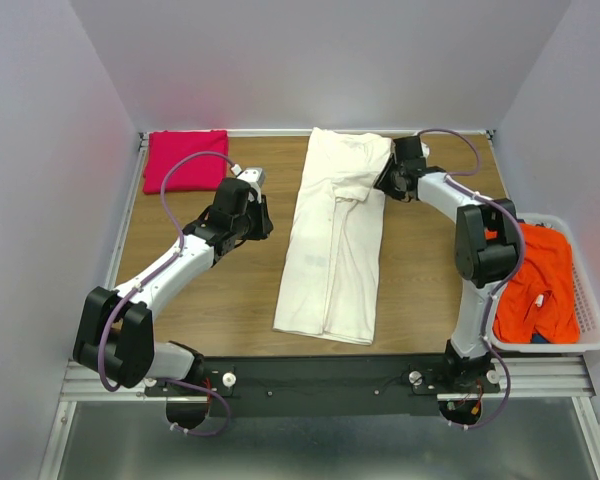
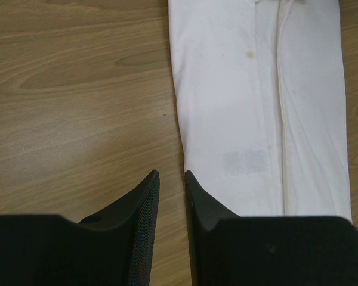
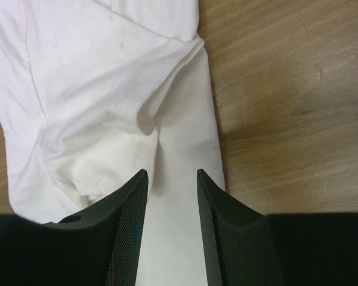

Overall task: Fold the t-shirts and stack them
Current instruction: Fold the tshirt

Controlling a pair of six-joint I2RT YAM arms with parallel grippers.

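On the wooden table (image 1: 420, 270), the job is judged to be about one third done. The cream-white shirt (image 1: 335, 250) is laid flat in the middle of the table. It is folded the long way into a tall strip, with its sleeves tucked in. It has not yet been folded short, so this shirt is only half done.

The white basket (image 1: 592, 300) is seen at the right edge of the table. The orange-red shirt (image 1: 535, 285) is bunched up inside it and has not been folded at all.

The pink shirt (image 1: 185, 160) is placed in the far left corner. It is folded into a neat small square. Nothing is stacked on it yet.

The right gripper (image 3: 172, 173) is held over the top right part of the cream-white shirt. Its fingers are spread apart and no cloth is pinched. The left gripper (image 2: 172, 176) is held just beside the shirt's left edge, over bare wood. Its fingers are a little apart, and nothing is held.

The cream-white cloth looks soft and thin. A puffy wrinkle is seen by the sleeve, and a few tiny yellow spots are seen lower down.
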